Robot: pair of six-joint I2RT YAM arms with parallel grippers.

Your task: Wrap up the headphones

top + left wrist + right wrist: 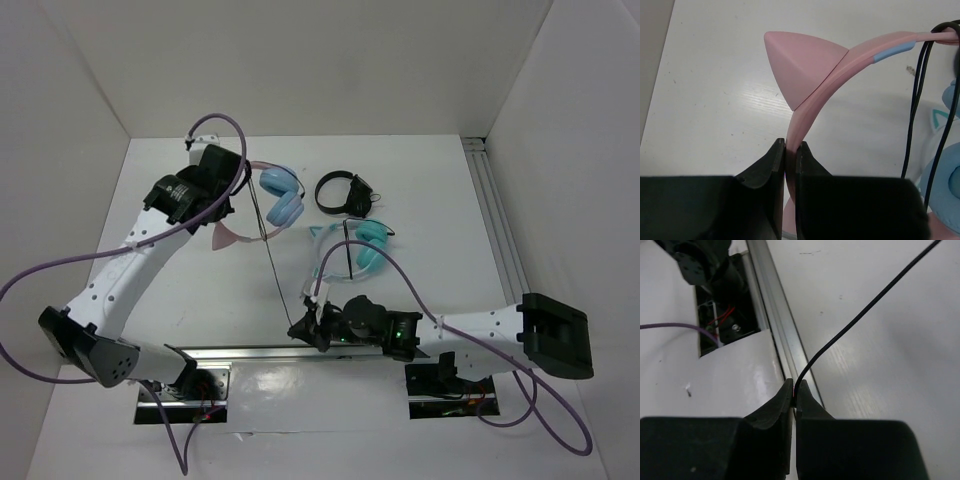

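Note:
The headphones (283, 196) have a pink cat-eared headband and light blue cups and are held up over the back left of the table. My left gripper (234, 198) is shut on the pink headband (825, 80), pinched between its jaws (791, 146) just below a cat ear. The thin black cable (278, 270) is looped over the headband (912, 125) and runs taut toward the near edge. My right gripper (303, 330) is shut on the cable's near part (860, 315), which enters between its jaws (796, 386) above the metal rail.
Teal-cupped headphones (360, 245) with a white band lie right of the cable, and small black headphones (340, 192) lie behind them. An aluminium rail (260, 352) runs along the near edge, another (495, 215) along the right. Purple arm cables hang at the left.

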